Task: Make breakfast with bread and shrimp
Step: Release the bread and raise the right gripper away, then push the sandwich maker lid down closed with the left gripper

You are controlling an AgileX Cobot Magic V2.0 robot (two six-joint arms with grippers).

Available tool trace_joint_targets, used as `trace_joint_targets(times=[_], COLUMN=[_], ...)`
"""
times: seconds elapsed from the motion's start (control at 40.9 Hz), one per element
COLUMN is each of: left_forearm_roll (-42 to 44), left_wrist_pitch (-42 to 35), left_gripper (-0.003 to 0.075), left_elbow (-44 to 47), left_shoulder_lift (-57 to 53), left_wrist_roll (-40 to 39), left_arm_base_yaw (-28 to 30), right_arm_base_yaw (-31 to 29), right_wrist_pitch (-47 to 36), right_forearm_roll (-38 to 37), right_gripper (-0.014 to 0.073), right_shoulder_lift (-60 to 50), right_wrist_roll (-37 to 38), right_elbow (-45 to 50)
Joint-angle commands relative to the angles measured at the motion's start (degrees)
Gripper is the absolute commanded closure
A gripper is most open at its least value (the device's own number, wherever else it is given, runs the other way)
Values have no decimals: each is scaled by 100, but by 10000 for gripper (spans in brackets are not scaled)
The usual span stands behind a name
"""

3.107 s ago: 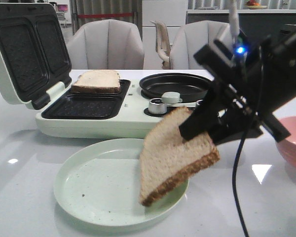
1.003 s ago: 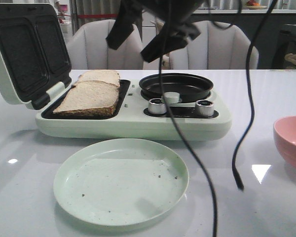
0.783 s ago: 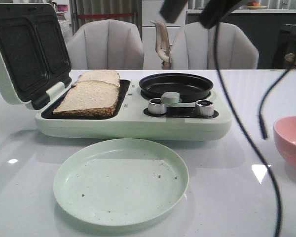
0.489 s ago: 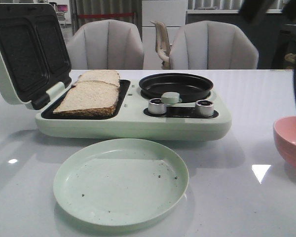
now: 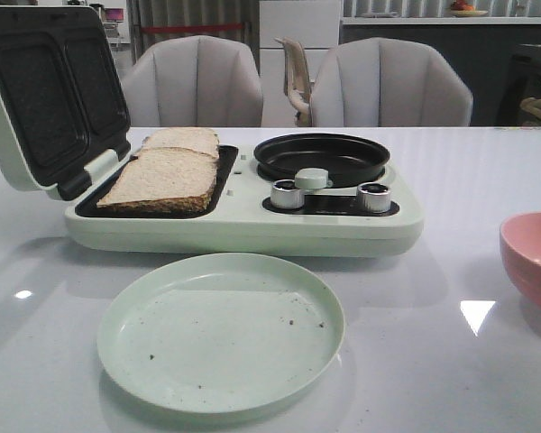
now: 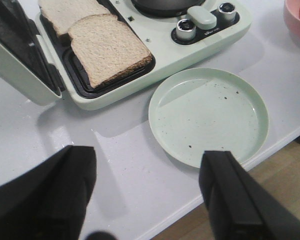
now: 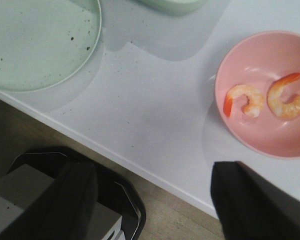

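both bread slices point(image 5: 162, 173) sit in the sandwich maker point(image 5: 243, 221), shrimp point(image 7: 266, 101) in the pink bowl point(image 7: 240, 125), left gripper point(image 6: 145, 195) part open and right gripper point(image 7: 155, 200) open, holding nothing.

left hand point(image 6: 145, 192): fingers part open, empty, above desk's near edge | right hand point(image 7: 152, 200): fingers wide apart, empty, over near edge

Glossy white table point(image 5: 451, 379); matt green plate point(image 5: 221, 332); porous bread point(image 5: 160, 178).
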Motion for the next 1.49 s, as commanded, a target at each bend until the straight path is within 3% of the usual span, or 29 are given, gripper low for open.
trace_joint_targets(times=[0.0, 0.245, 0.489, 0.661, 0.832, 1.028, 1.174, 1.468], left_forearm_roll=[227, 1120, 1109, 86, -1457, -2904, -4084, -6008], left_wrist_pitch=[-188, 638, 385, -265, -1033, -934, -495, -205], left_gripper=[252, 395, 622, 612, 612, 612, 612, 613], left_elbow=[-228, -812, -1408, -2120, -2918, -3944, -4463, -4620], left_shoulder_lift=[148, 1335, 2598, 3415, 4386, 5440, 5955, 6078], left_wrist_roll=[-48, -48, -48, 602, 1349, 1748, 2509, 3755], left_arm_base_yaw=[11, 728, 2765, 4099, 4932, 5138, 5138, 5101], right_arm_base_yaw=[-43, -43, -43, -43, -43, -43, -43, -43], right_wrist_pitch=[-214, -214, -214, -214, -214, -210, -207, -201], right_forearm_roll=[21, 21, 21, 21, 21, 21, 21, 21], right_gripper=[15, 15, 15, 15, 15, 15, 15, 15], right_shoulder_lift=[-89, -89, -89, -89, -89, -89, -89, -89], right_wrist_roll=[2, 2, 2, 2, 2, 2, 2, 2], right_elbow=[-133, -133, -133, -133, -133, -133, -133, -133])
